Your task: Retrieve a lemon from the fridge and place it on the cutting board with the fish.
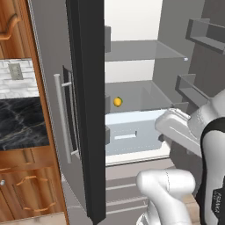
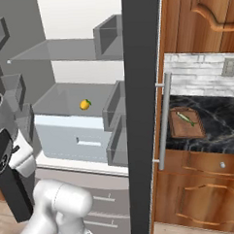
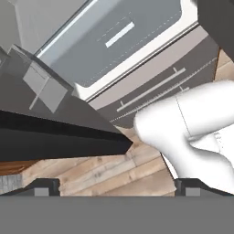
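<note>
The pincer is hanging spread wide and empty, pointing down at the plank floor, with the small round yellow lemon sitting well above and beyond it on the grey fridge shelf. Reaching in, the arm is likely risking a knock against the dark door edge, and the smooth fruit could roll.

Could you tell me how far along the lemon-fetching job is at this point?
Done: the fridge doors stand open. In hand: nothing yet; the gripper is open and empty, pointing down at the floor by the fridge's bottom. Left: reach the lemon sitting on the shelf above the drawers, grasp it, carry it to the cutting board on the counter and set it beside the fish.
</note>
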